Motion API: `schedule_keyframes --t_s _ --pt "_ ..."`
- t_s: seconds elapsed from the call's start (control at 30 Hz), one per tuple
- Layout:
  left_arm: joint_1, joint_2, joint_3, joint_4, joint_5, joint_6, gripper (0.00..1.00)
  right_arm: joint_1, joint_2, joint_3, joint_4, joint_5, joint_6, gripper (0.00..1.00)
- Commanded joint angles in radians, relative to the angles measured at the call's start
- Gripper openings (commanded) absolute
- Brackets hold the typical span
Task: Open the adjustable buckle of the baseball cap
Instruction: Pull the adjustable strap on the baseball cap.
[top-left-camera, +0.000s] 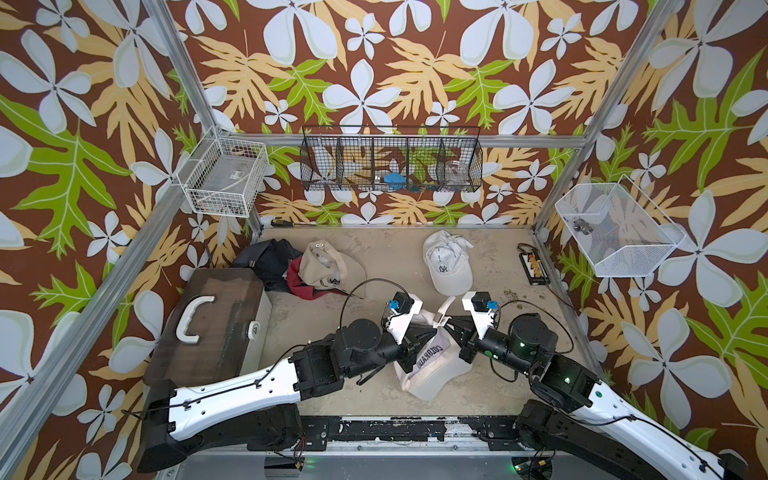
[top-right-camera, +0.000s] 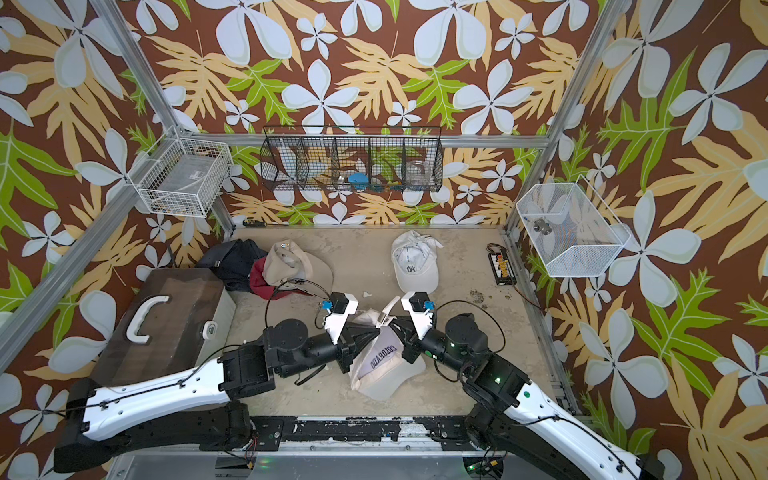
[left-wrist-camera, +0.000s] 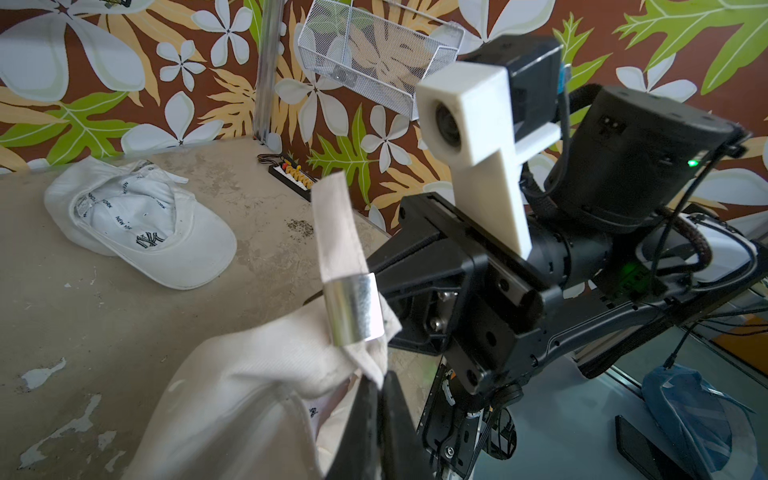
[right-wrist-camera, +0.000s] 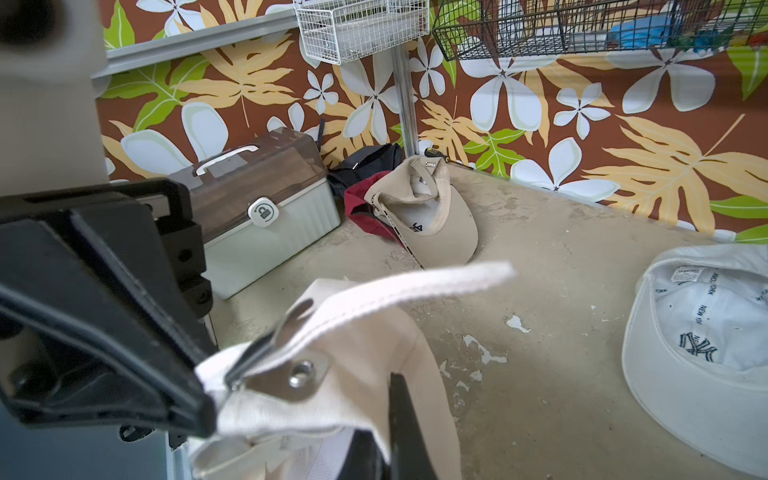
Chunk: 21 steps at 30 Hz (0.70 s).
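A cream baseball cap (top-left-camera: 432, 368) (top-right-camera: 384, 365) with dark lettering hangs between my two arms above the middle of the table, its brim resting low. Its silver buckle (top-left-camera: 439, 319) (left-wrist-camera: 353, 309) (right-wrist-camera: 291, 374) sits at the top, with the loose strap end (left-wrist-camera: 334, 224) (right-wrist-camera: 415, 286) sticking up out of it. My left gripper (left-wrist-camera: 380, 382) (top-left-camera: 432, 329) is shut on the cap fabric just below the buckle. My right gripper (right-wrist-camera: 380, 415) (top-left-camera: 448, 326) is shut on the cap's rear band on the other side of the buckle. The two tips nearly meet.
A white cap (top-left-camera: 451, 266) lies upside down at the back right. A pile of tan, red and dark caps (top-left-camera: 316, 270) lies at the back left beside a brown-lidded case (top-left-camera: 208, 324). A small connector board (top-left-camera: 533, 270) sits by the right wall. Wire baskets (top-left-camera: 390, 164) hang on the walls.
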Motion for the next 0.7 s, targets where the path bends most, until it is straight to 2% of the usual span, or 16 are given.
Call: schedule_keyframes --t_s 0.0,0.67 --pt "0.0 -0.016 0.024 -0.023 -0.004 0.004 0.0 0.0 0.001 -0.005 -0.01 0.016 -0.026 0.0" --pt "0.0 -0.063 0.093 -0.145 -0.035 -0.06 0.0 0.0 0.137 -0.016 0.051 -0.031 -0.086 0.11"
